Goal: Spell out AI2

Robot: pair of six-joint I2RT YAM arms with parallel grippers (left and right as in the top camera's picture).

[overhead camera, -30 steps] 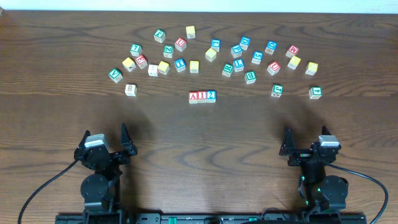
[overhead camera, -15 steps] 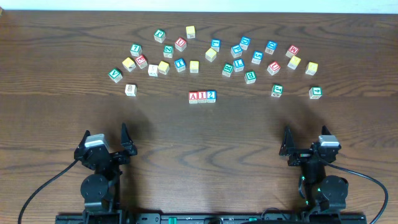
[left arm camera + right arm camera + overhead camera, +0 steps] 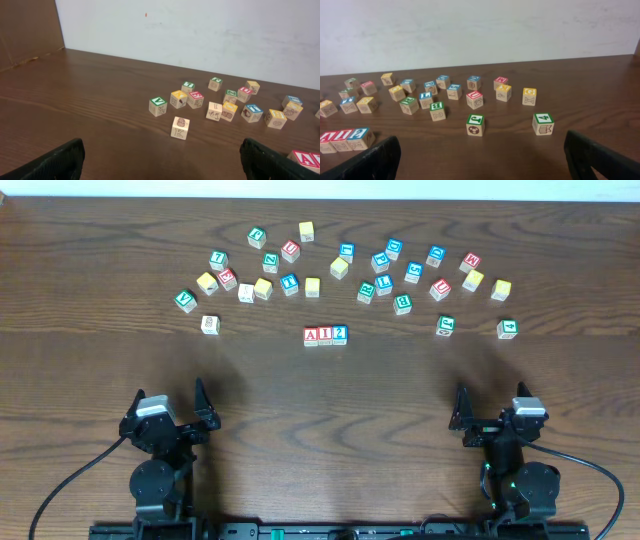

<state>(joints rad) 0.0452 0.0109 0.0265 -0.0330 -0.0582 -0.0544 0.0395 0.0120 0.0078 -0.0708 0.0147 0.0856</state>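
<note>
Wooden table (image 3: 320,400) | AI2 block row (image 3: 326,334) centred, well ahead of both | left end effector (image 3: 169,396) released | right end effector (image 3: 492,404) released

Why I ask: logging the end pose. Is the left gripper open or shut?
Open: in the left wrist view the left gripper has its fingers far apart, holding nothing.

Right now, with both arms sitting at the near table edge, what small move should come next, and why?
Probably none: I'd leave the left pincer and right pincer parked open. The red-lettered wooden A block, red-lettered I block and blue-lettered 2 block already sit touching in a row, reading AI2.
</note>
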